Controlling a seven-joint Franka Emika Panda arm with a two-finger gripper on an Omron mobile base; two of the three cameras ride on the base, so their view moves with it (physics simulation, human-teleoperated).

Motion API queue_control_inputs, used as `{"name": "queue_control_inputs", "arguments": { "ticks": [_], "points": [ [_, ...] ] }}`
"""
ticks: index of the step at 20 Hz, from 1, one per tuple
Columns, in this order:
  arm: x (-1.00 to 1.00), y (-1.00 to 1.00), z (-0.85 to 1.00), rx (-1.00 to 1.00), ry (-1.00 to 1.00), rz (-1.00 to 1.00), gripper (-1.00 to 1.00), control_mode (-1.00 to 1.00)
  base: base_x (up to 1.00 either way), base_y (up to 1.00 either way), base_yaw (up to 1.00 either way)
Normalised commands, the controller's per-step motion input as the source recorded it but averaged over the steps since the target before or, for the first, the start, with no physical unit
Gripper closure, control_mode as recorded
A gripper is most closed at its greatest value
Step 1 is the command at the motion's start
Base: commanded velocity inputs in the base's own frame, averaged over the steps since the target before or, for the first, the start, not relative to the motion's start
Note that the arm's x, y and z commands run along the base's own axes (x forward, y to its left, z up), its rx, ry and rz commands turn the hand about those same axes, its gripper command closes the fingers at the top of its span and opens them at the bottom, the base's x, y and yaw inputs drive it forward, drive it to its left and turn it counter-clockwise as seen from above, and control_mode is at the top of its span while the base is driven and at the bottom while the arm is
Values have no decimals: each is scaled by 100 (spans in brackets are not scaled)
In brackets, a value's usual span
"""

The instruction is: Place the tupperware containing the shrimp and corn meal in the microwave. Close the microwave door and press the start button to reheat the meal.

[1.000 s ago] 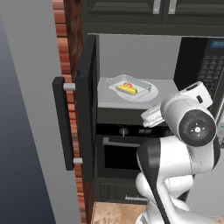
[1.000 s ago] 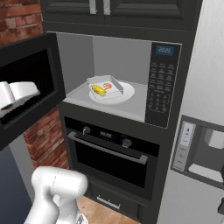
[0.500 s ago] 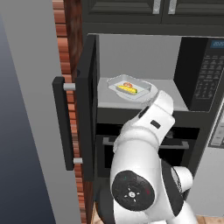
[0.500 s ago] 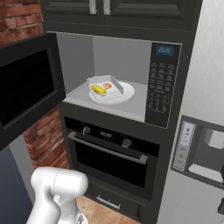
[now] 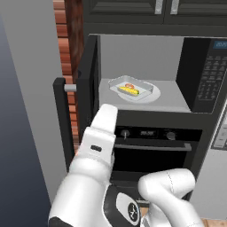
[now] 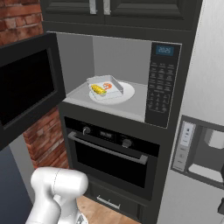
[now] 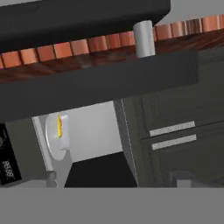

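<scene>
A: Where do we stand? Tupperware point(image 5: 134, 88) with the shrimp and corn meal point(image 6: 102, 88) sits inside the microwave point(image 6: 131, 83) cavity on the white plate point(image 6: 127, 92).

B: So next is the microwave door point(image 5: 91, 84). It stands swung open, left of the cavity; bar handle point(image 5: 62, 119) runs vertical, and our arm point(image 5: 101, 137) reaches up just beside it.

A: Gripper?

B: We can't tell whether it's open or closed.

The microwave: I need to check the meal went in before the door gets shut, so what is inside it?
Inside the microwave a tupperware sits on a white round plate, holding a yellow corn cob and an orange shrimp piece. The tray bottom under the food is covered.
</scene>
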Motion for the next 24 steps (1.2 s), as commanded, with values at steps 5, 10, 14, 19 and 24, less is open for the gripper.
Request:
{"name": "queue_control_inputs", "arguments": {
  "ticks": [5, 10, 14, 19, 24],
  "points": [
    [3, 81, -29, -24, 0, 0, -100, -100, 0, 0, 0],
    [20, 73, -23, -13, 4, -2, -100, -100, 0, 0, 0],
    [37, 72, -13, -10, 7, -5, -100, -100, 0, 0, 0],
    [49, 55, -8, -6, 5, -8, -100, -100, 0, 0, 0],
    [58, 35, -2, -2, 1, -11, -100, -100, 0, 0, 0]
  ]
}}
